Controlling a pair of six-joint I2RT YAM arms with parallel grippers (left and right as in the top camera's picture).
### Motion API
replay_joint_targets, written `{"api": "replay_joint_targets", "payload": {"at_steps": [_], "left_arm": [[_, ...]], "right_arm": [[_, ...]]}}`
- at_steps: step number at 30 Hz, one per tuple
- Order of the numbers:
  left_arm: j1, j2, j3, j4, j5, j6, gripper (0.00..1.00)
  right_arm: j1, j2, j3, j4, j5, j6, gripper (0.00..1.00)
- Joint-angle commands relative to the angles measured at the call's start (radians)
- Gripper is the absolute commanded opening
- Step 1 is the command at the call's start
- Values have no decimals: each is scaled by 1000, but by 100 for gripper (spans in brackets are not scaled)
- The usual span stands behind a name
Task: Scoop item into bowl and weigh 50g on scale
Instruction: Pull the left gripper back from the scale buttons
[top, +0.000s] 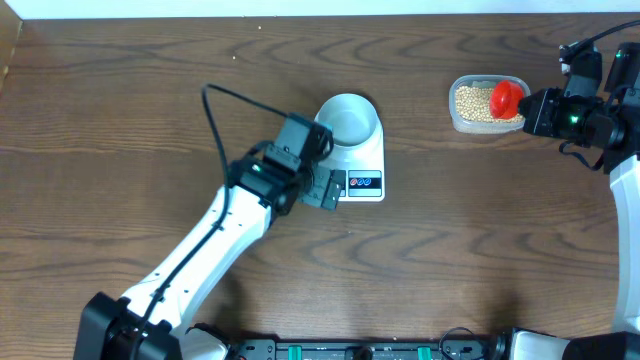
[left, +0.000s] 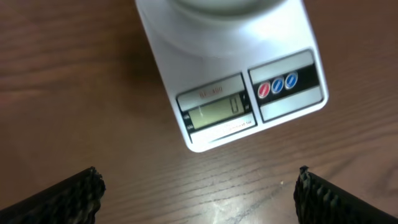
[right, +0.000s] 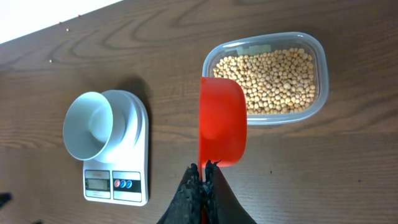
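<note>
Right gripper (right: 204, 171): we clamp the scoop (right: 221, 121) — beans (right: 273, 74) just beside it.
Left gripper (left: 198, 186): spread wide by the scale (left: 186, 68).

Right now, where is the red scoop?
At the right of the overhead view, the red scoop is held by the fingers of the right gripper, at the edge of the clear tub of beans.
</note>
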Motion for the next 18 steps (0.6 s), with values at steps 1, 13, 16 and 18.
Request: {"api": "replay_joint_targets", "payload": {"at_steps": [1, 13, 16, 18], "left_arm": [[-28, 3, -39, 50, -14, -11, 100], [-47, 3, -39, 55, -80, 13, 100], [-47, 3, -39, 56, -80, 13, 100], [-47, 3, -39, 56, -80, 13, 100]], "right_arm": [[-4, -7, 16, -4, 1, -16, 1], [-4, -7, 16, -8, 1, -16, 1], [-4, -7, 16, -8, 1, -16, 1], [-4, -7, 16, -8, 1, -16, 1]]}}
